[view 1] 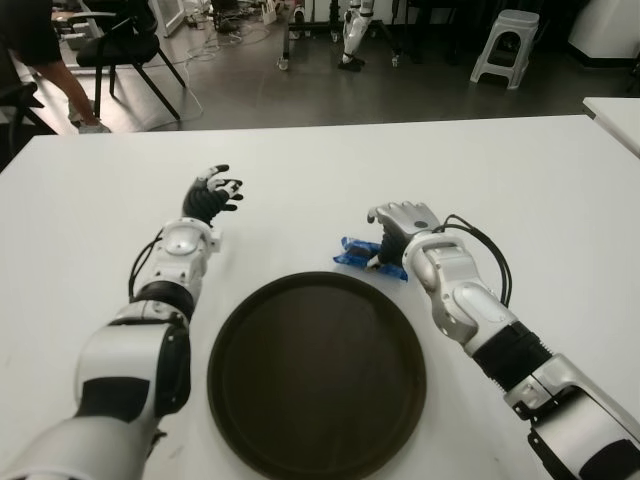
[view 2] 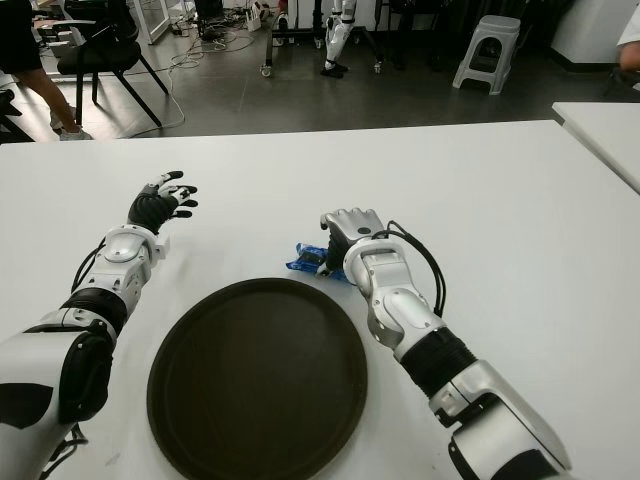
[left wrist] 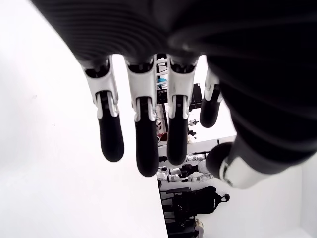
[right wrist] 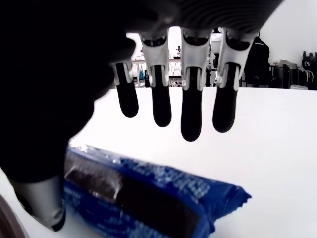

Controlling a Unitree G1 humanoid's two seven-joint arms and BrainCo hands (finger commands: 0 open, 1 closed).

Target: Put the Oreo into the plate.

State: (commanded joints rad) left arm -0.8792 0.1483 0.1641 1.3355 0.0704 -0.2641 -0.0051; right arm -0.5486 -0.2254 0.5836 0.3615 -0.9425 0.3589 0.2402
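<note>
Blue Oreo pack [view 1: 359,253] lies on the white desk [view 1: 520,190], just beyond the far rim of the dark round plate [view 1: 316,375], not in it. Right hand [view 1: 400,228] sits directly over the pack; in the right wrist view its fingers [right wrist: 191,116] hang straight and extended above the wrapper, thumb down beside the pack's end, nothing gripped. Left hand [view 1: 212,194] shows left of the plate, well apart from the pack, fingers spread and empty.
</note>
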